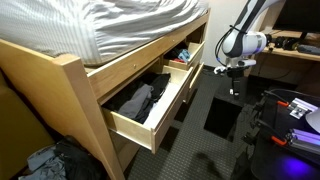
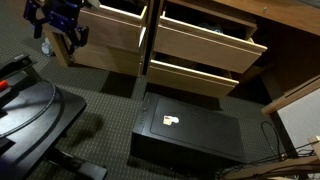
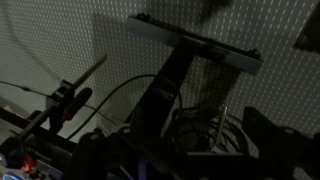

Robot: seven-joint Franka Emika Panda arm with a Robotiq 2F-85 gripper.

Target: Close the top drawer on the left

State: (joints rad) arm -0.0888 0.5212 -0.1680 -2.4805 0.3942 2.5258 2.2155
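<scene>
Hovering at the far left, the black robot gripper (image 2: pixel 63 33) sits just beside the pale wooden top drawer (image 2: pixel 110 45), which stands pulled out. Claw apart or together? Apart.

No writing, brand or number can be read in any view. A small pale sticker (image 2: pixel 172 120) sits on top of the black rectangular box (image 2: pixel 205 138). Its print is too small to make out.
</scene>
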